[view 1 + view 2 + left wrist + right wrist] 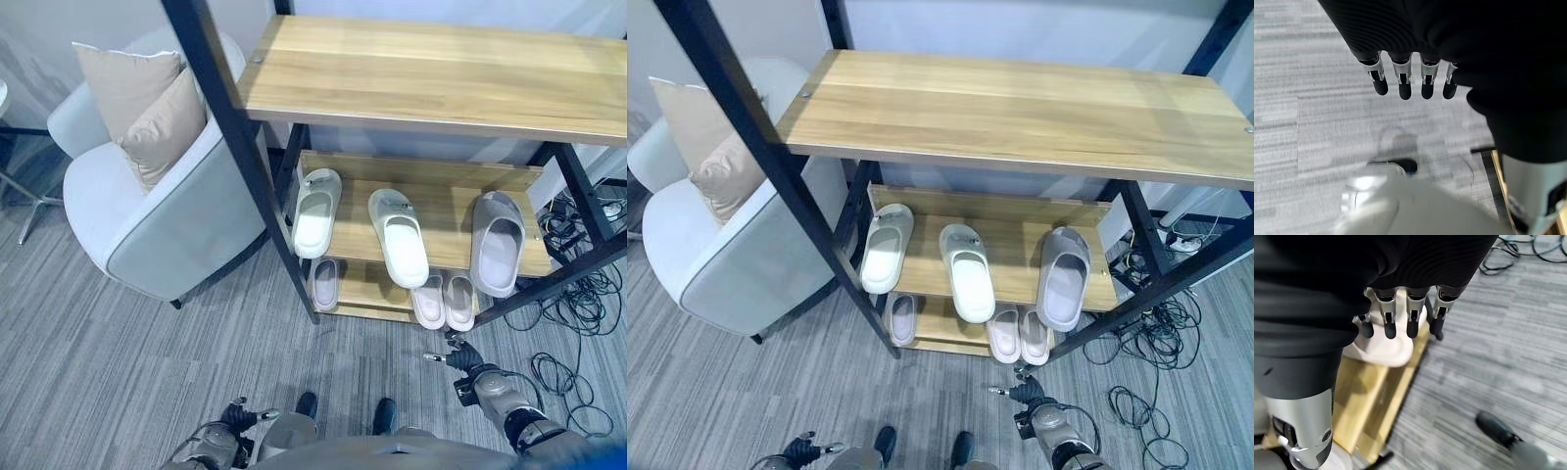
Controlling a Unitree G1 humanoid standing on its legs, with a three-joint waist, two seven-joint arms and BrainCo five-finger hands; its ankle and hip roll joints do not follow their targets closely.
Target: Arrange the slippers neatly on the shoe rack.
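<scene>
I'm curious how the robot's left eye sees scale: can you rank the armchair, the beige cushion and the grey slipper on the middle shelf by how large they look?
1. armchair, clearly largest.
2. beige cushion.
3. grey slipper, smallest.

The cushion is partly hidden, and its lead over the slipper is modest.

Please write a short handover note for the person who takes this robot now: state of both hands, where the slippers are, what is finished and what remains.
Left hand: low by the robot's side, open, holds nothing.
Right hand: open, empty, above the floor just in front of the bottom shelf.
Middle shelf: white slipper at left, white slipper angled in the centre, grey slipper at right.
Bottom shelf: single slipper at left, pale pair side by side at right.
Done: all visible slippers are on the rack.
Left: probably straighten the angled white one and pair the singles.
</scene>
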